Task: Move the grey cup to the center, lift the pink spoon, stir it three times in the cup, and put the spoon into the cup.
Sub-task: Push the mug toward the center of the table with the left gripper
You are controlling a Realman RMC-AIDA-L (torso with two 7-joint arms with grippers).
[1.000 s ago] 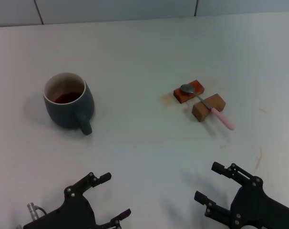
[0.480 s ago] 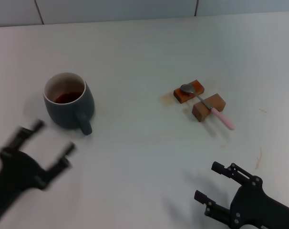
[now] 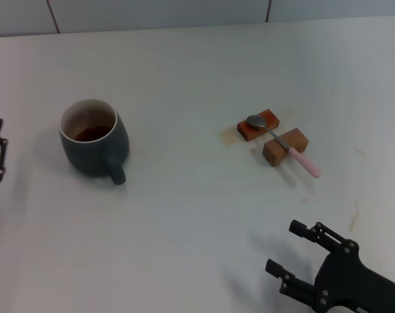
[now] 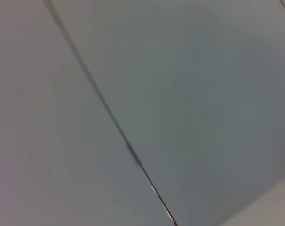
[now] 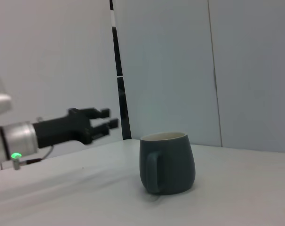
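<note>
Left gripper [image 5: 101, 120] now raised, left of grey cup [image 3: 93, 137]

Head camera looks down on the table [image 3: 197, 208]; right wrist camera sights low across it, sharing the grey cup [image 3: 93, 137].

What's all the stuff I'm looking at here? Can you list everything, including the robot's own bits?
grey cup: one, dark blue-grey with a cream inside and brown liquid at the bottom, on the left part of the table, handle toward the robot.
pink spoon: one, grey metal bowl and pale pink handle, lying across the two blocks right of centre.
wooden blocks: two, brown, side by side under the spoon.
table: one, white, under everything.
wall panels: pale grey, behind the table.
left claw: one, black, raised beside the cup at the table's left edge, fingers apart.
right claw: one, black, open, low at the near right of the table.
</note>
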